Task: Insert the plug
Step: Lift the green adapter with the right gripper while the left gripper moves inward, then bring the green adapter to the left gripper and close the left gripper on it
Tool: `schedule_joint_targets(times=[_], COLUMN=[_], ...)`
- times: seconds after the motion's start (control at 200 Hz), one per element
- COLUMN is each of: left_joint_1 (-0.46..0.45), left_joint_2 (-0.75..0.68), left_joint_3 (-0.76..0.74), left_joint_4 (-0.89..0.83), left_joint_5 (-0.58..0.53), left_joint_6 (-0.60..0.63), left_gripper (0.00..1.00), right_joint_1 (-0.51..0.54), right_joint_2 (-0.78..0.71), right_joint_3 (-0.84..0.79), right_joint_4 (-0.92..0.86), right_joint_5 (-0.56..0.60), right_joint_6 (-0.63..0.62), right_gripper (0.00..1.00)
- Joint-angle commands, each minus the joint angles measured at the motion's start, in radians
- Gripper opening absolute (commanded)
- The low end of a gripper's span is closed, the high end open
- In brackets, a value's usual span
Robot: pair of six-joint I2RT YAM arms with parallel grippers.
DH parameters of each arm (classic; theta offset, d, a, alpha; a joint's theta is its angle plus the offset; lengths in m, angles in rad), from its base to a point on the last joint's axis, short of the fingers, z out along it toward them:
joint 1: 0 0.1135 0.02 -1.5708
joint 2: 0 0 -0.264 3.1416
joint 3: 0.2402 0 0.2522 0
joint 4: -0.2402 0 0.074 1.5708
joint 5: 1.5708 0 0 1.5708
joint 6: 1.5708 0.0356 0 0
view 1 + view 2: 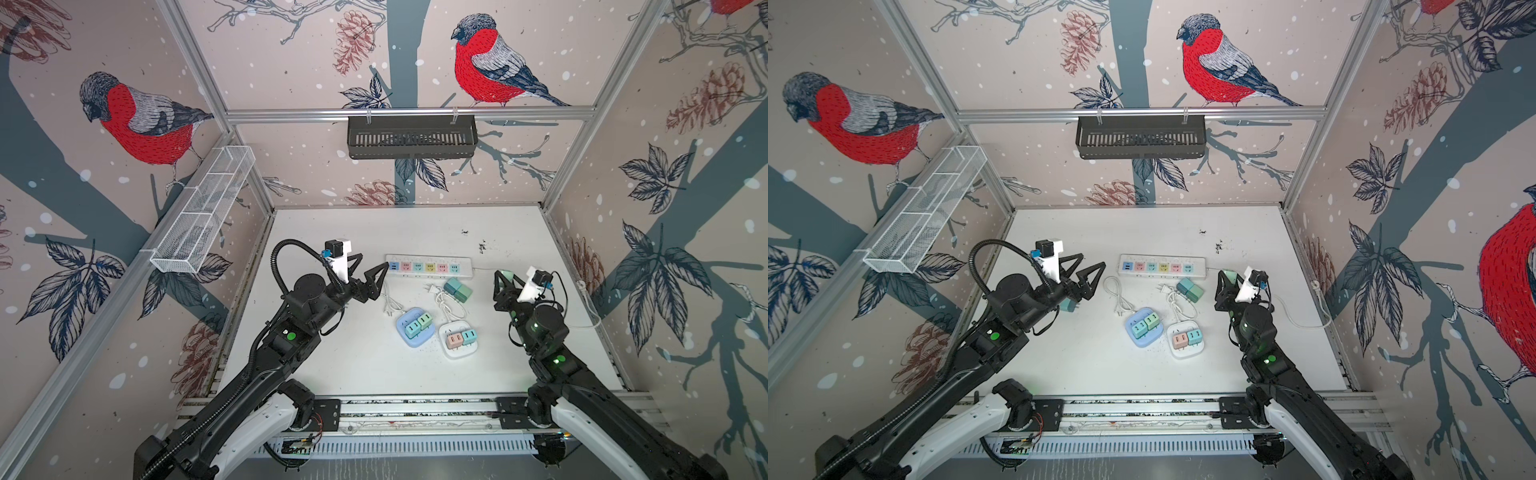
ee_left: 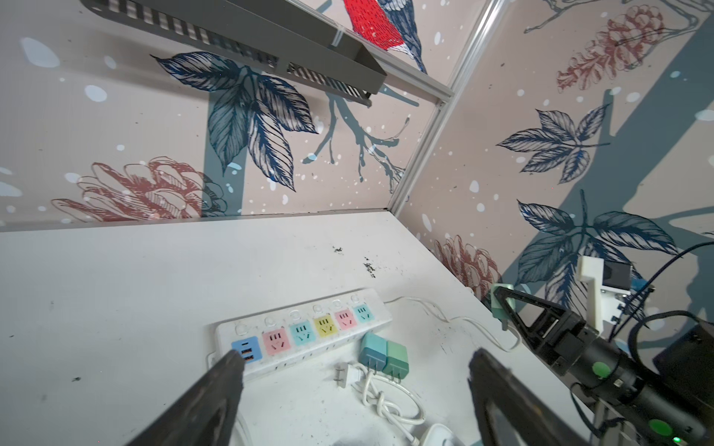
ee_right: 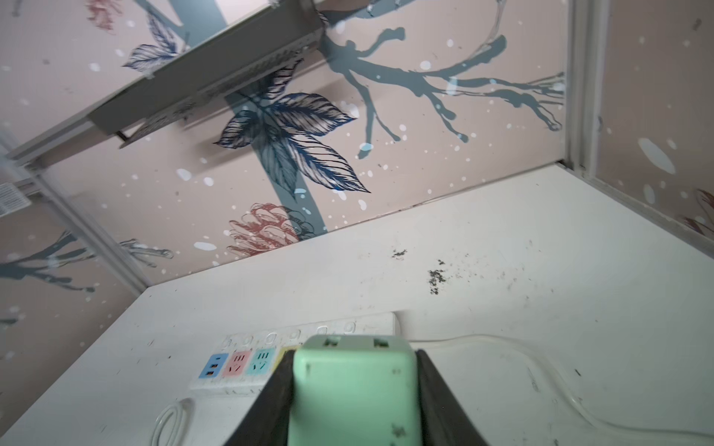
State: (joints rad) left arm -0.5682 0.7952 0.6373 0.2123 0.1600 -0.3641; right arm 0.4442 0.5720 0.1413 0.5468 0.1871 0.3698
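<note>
Your left gripper (image 1: 372,262) hangs with its jaws spread wide, the arm stretched forward. Your right gripper (image 1: 505,276) sits raised, jaws drawn close together.

mint plug (image 3: 353,390) blurred, power strip (image 3: 239,363) half hidden

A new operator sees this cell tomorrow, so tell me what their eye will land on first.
The big red-breasted birds printed on the walls grab attention first. On the white table, the power strip with its row of pastel sockets lies near the middle. The right gripper is shut on a mint-green plug near the strip's cord end, while the left gripper hangs open at its other end.
</note>
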Motion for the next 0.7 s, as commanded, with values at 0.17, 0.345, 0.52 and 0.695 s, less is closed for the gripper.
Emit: schedule_joint_targets(times=[0.17,0.345,0.52,0.695], left_joint_1=[-0.092,-0.141,-0.158,-0.188], left_joint_2=[0.003,0.046,0.071,0.139], left_joint_3=[0.014,0.054,0.071,0.101], left_joint_4=[0.066,0.032,0.024,0.016], left_joint_5=[0.065,0.091,0.114,0.154], left_joint_6=[0.079,0.104,0.126,0.146], left_gripper=[0.89,0.85,0.83,0.81], right_joint_1=[0.112,0.246,0.355,0.421], right_joint_2=[0.003,0.09,0.162,0.191], right_joint_3=[-0.045,-0.02,0.0,0.0], right_joint_4=[0.265,0.268,0.278,0.305], right_joint_5=[-0.23,-0.121,0.006,0.099], right_joint_6=[-0.372,-0.486,-0.577,-0.631], right_gripper=[0.0,0.01,0.01,0.01])
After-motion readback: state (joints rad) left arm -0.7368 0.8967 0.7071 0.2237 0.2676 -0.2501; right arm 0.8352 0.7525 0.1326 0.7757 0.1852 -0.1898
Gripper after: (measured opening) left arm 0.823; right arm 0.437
